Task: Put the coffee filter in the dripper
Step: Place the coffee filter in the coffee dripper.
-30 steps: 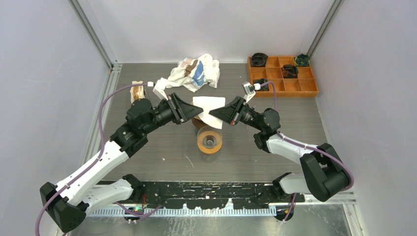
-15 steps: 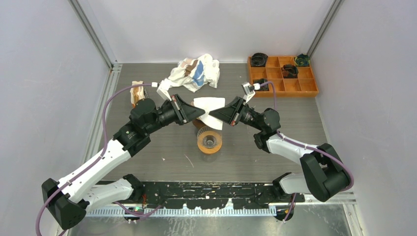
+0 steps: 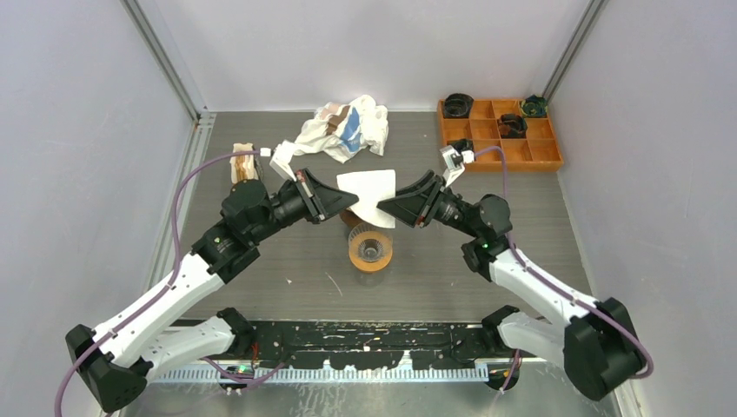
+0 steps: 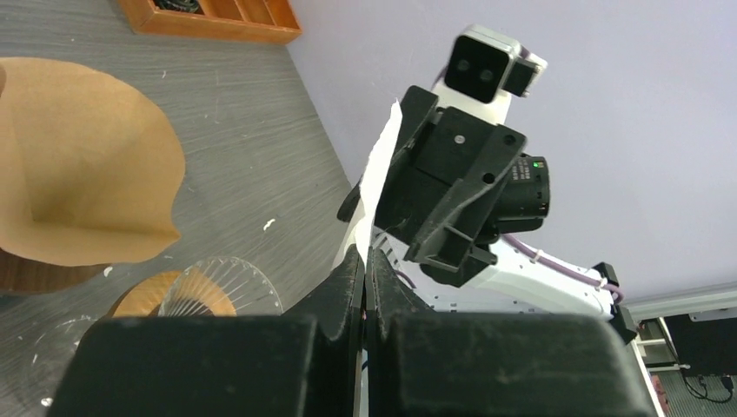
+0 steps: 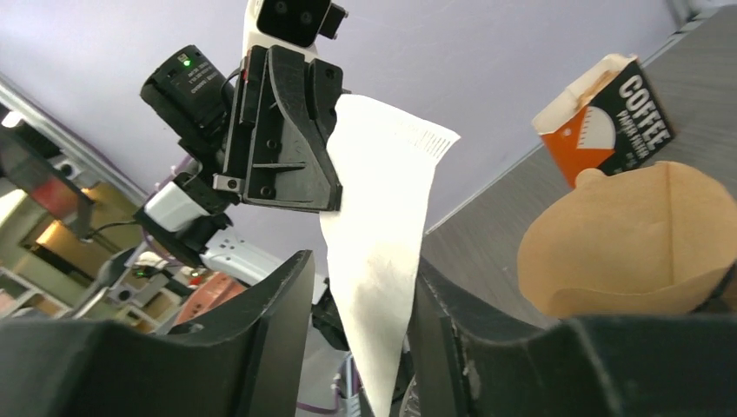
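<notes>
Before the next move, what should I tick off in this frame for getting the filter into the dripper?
1. Left gripper clamped on the white filter: ok, shut on its edge.
2. Right gripper not gripping: ok, its jaws stand apart on either side of the paper.
3. Filter spread into a cone: not ok, it hangs flat.
4. Dripper upright with nothing in it: ok.
5. Filter lined up over the dripper: cannot tell from these views.
</notes>
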